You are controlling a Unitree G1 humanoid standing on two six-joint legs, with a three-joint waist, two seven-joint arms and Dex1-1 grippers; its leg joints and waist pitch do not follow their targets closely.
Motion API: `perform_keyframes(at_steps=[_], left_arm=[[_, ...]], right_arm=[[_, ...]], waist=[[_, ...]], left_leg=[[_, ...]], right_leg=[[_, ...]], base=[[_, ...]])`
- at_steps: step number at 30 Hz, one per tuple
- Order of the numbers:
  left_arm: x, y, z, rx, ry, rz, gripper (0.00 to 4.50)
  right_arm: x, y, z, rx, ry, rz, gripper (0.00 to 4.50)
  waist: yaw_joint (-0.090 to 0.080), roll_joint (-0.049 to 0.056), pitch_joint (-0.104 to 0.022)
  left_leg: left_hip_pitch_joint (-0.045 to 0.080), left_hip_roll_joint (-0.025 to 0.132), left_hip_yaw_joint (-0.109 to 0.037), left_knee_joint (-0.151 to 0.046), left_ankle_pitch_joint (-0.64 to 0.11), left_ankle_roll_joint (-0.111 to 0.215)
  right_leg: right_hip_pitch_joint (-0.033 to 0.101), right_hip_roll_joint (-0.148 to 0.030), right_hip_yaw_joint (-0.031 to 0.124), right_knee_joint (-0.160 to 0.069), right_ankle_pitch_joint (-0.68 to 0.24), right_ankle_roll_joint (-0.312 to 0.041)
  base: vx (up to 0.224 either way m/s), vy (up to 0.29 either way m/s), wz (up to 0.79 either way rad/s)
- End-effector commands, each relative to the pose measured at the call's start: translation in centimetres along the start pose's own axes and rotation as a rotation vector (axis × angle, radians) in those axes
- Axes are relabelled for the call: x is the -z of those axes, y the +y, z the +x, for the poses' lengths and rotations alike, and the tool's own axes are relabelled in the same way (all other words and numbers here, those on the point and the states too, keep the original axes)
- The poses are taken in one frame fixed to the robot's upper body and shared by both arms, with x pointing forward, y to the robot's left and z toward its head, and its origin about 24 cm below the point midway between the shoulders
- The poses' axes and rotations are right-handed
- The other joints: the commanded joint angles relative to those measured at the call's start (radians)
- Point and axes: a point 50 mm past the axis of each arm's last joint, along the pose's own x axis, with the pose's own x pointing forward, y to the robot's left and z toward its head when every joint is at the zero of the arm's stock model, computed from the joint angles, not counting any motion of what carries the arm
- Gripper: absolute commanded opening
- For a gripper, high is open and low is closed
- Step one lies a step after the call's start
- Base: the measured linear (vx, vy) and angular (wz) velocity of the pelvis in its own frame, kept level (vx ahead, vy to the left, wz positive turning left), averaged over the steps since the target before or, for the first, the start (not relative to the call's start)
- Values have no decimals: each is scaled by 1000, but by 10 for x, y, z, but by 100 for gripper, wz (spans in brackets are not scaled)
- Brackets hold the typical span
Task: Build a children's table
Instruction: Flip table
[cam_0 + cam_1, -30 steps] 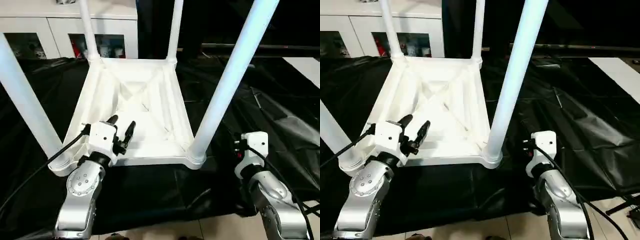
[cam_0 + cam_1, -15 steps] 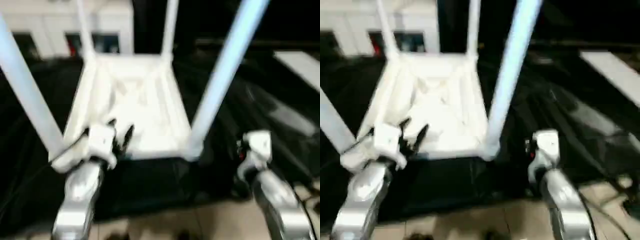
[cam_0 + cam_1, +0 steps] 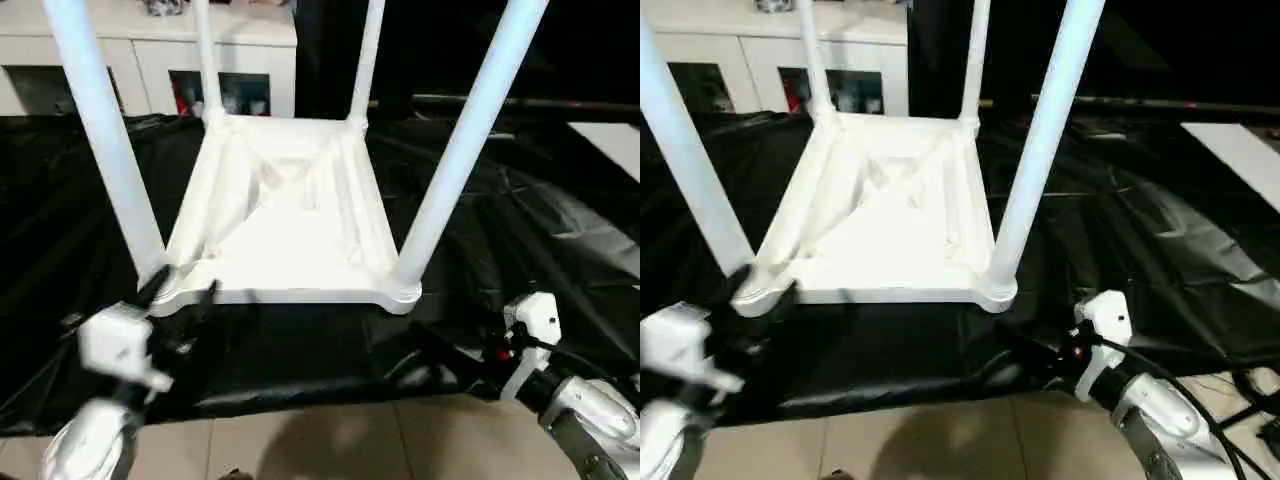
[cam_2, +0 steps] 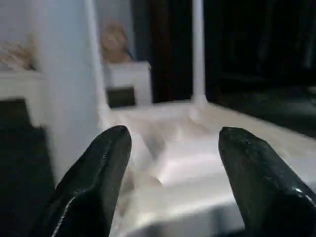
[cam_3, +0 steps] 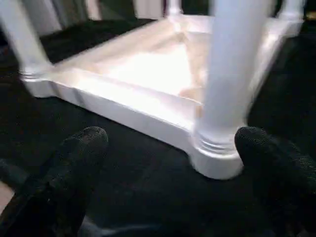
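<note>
The children's table (image 3: 285, 235) lies upside down in the middle of the frame on the black-draped work table (image 3: 560, 230), so its four legs point up (all seated, I judge), while the left gripper (image 4: 173, 163) and right gripper (image 5: 170, 163) are spread and empty.

table top (image 3: 290, 225): 1 | legs (image 3: 462, 148): 4 | cabinet (image 3: 150, 60): 1 | pincers (image 4: 170, 163): 2

The work table (image 3: 560, 230), draped in creased black sheeting, carries the upturned children's table (image 3: 290, 230) (all four legs pointing up) toward twelve o'clock; tiled floor (image 3: 330, 445) lies at six.
</note>
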Motion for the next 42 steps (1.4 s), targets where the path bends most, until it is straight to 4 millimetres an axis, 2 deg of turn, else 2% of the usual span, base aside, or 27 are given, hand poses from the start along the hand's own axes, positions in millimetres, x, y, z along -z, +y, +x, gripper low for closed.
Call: perform_keyframes(at_steps=[1, 2, 3, 4, 5, 6, 7, 8, 9, 10, 12, 13, 14, 15, 16, 17, 19, 21, 22, 24, 25, 26, 28, 29, 32, 33, 42], left_arm=[[-8, 5, -6, -77, -55, 63, 362], [-9, 10, -7, -153, -57, 74, 378], [-9, 10, -7, -153, -57, 74, 378], [-9, 15, -8, -205, -55, 76, 391], [-9, 23, -3, -255, -39, 81, 400], [-7, 26, 1, -259, -11, 80, 400], [-2, 31, 7, -256, 36, 75, 404], [1, 33, 10, -253, 61, 70, 414], [4, 33, 14, -233, 74, 63, 414], [9, 34, 22, -189, 98, 71, 427], [14, 34, 30, -141, 123, 85, 445], [20, 38, 40, -123, 151, 75, 445], [22, 41, 45, -122, 154, 72, 449], [22, 42, 47, -122, 155, 71, 449], [26, 45, 51, -122, 183, 75, 449], [26, 47, 55, -126, 190, 69, 449], [27, 48, 57, -128, 198, 65, 449], [32, 53, 63, -147, 267, 60, 449], [33, 55, 64, -155, 274, 55, 449], [34, 56, 64, -191, 289, 31, 449], [36, 56, 63, -197, 300, 23, 449], [37, 55, 61, -205, 313, 23, 449], [38, 53, 59, -223, 329, 8, 449], [39, 52, 57, -230, 334, -2, 432], [39, 49, 52, -259, 354, -9, 432], [39, 48, 51, -269, 358, -19, 421], [30, 47, 56, -287, 282, -38, 341]], right_arm=[[-3, 7, 5, -63, -4, -1, 450], [-3, 8, 9, -66, -19, 7, 450], [-3, 8, 9, -66, -19, 7, 450], [-3, 9, 14, -76, -28, 10, 450], [-3, 13, 24, -109, -36, 18, 450], [-4, 15, 29, -120, -43, 19, 450], [-5, 16, 36, -128, -54, 20, 450], [-5, 17, 40, -129, -61, 20, 450], [-6, 16, 43, -123, -69, 15, 450], [-5, 14, 48, -110, -76, 20, 450], [-5, 12, 53, -96, -84, 27, 450], [-3, 12, 57, -96, -84, 25, 450], [-3, 12, 58, -101, -85, 27, 450], [-3, 13, 58, -104, -85, 29, 450], [-2, 14, 59, -118, -80, 38, 450], [-2, 15, 61, -138, -71, 43, 450], [-1, 16, 62, -154, -64, 46, 450], [2, 19, 63, -223, -18, 43, 450], [3, 20, 64, -246, -4, 37, 450], [4, 21, 63, -289, 31, 18, 450], [4, 21, 64, -291, 30, 3, 450], [3, 20, 64, -285, 26, -7, 450], [3, 20, 65, -282, 24, -12, 450], [3, 19, 65, -283, 24, -12, 450], [3, 18, 67, -287, 26, -22, 450], [3, 18, 68, -288, 26, -24, 450], [6, 17, 70, -287, 27, -37, 450]], waist=[[-3, -5, -19], [-5, -13, -22], [-5, -8, -21], [-5, -14, -20], [-7, -22, -26], [-7, -18, -23], [-7, -22, -29], [-7, -18, -29], [-6, -27, -28], [-1, -21, -28], [5, -18, -39], [7, -9, -43], [9, -8, -49], [10, -8, -55], [10, 1, -59], [10, 1, -58], [9, 1, -58], [7, 14, -55], [7, 7, -52], [8, 11, -48], [10, 16, -47], [11, 15, -47], [13, 17, -47], [14, 13, -46], [16, 14, -47], [16, 11, -47], [24, 11, -47]], left_leg=[[2, 67, -40, -114, -452, -38], [5, 68, -36, -114, -425, -36], [5, 68, -37, -115, -425, -39], [10, 69, -36, -114, -425, -42], [8, 68, -36, -112, -397, -43], [6, 68, -36, -115, -392, -43], [7, 69, -35, -112, -373, -43], [14, 66, -34, -111, -367, -46], [13, 68, -33, -113, -363, -45], [17, 69, -32, -114, -364, -53], [20, 65, -29, -111, -311, -55], [19, 66, -30, -110, -278, -57], [20, 65, -27, -105, -220, -55], [14, 62, -27, -100, -145, -46], [17, 59, -24, -92, -83, -39], [14, 58, -24, -93, -72, -27], [13, 61, -22, -94, -97, -18], [14, 60, -21, -95, -131, -14], [13, 61, -19, -96, -158, -6], [13, 65, -20, -99, -188, -2], [14, 67, -19, -99, -199, -2], [14, 68, -19, -100, -203, -1], [14, 69, -18, -100, -199, 0], [13, 70, -19, -101, -199, 2], [12, 71, -18, -101, -191, 8], [12, 71, -17, -101, -190, 9], [11, 69, -16, -100, -177, 17]], right_leg=[[0, -89, 52, -116, -496, -56], [-3, -86, 54, -118, -459, -53], [-5, -85, 55, -115, -448, -57], [-10, -84, 55, -114, -435, -65], [-5, -83, 54, -109, -386, -74], [-5, -81, 55, -107, -370, -78], [-4, -80, 54, -103, -338, -81], [-11, -76, 55, -97, -312, -91], [-9, -77, 54, -99, -308, -92], [-11, -76, 55, -97, -288, -97], [-9, -72, 56, -83, -183, -109], [-4, -70, 56, -75, -121, -116], [-1, -66, 53, -66, -11, -123], [10, -64, 51, -54, 117, -137], [13, -61, 48, -49, 228, -148], [19, -65, 47, -44, 264, -162], [24, -70, 47, -46, 242, -180], [24, -72, 49, -47, 191, -197], [26, -75, 51, -54, 142, -201], [26, -78, 53, -58, 78, -210], [23, -79, 54, -60, 50, -216], [22, -79, 54, -60, 34, -220], [21, -79, 55, -59, 23, -225], [20, -79, 54, -61, 17, -226], [20, -79, 54, -61, 9, -226], [20, -78, 54, -62, 8, -225], [18, -77, 53, -63, 11, -213]], base=[[0, 0, 0], [0, 0, 0], [0, 0, 0], [0, 0, 0], [0, 0, 0], [0, 0, 0], [0, 0, 0], [0, 0, 0], [0, 0, 0], [0, 0, 0], [0, 0, 0], [55, 6, 0], [63, 8, -2], [63, 8, -2], [53, 10, -1], [0, 0, 0], [0, 0, 0], [0, 0, 0], [0, 0, 0], [0, 0, 0], [0, 0, 0], [0, 0, 0], [0, 0, 0], [0, 0, 0], [0, 0, 0], [0, 0, 0], [0, 0, 0]])
